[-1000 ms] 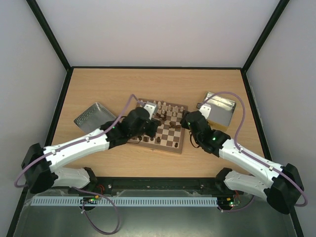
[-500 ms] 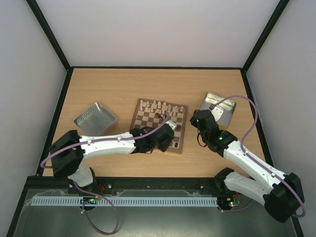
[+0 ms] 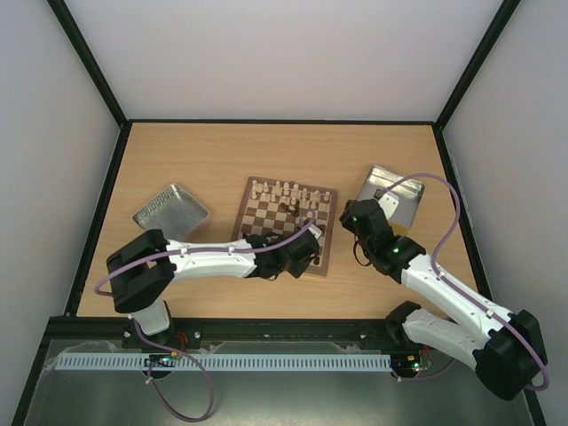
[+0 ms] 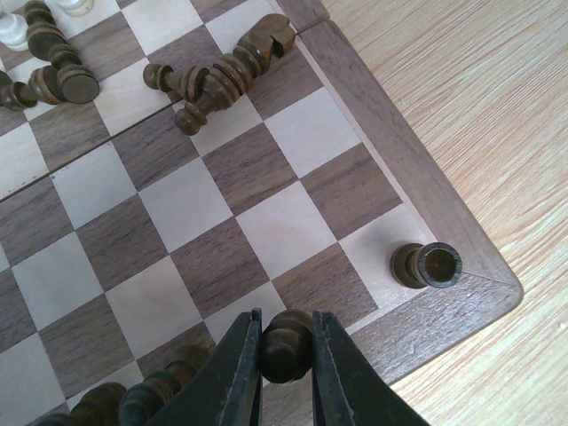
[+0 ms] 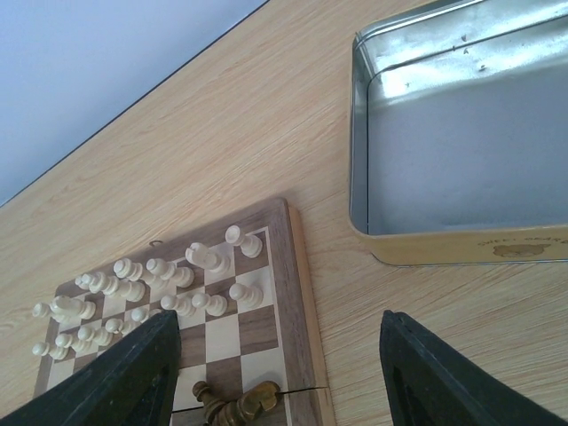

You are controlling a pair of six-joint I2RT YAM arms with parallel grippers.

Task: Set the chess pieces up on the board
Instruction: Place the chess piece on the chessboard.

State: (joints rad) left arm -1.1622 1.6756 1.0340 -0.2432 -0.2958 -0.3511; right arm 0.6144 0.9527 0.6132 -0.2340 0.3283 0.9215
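Left gripper (image 4: 286,327): my fingers are pressed onto a dark piece (image 4: 286,351), pinching its rounded head low over the board (image 4: 417,177)
Neighbours: a dark rook (image 4: 428,265) stands in the corner square at 2 o'clock; toppled dark pieces (image 4: 213,80) lie at 11 o'clock
Right gripper (image 5: 280,333): spread wide, holding nothing, with the tin (image 5: 444,244) at 1 o'clock
Risk: the head is round and the pinch narrow, so the piece could swivel or tip on release, or nudge the rook off its square
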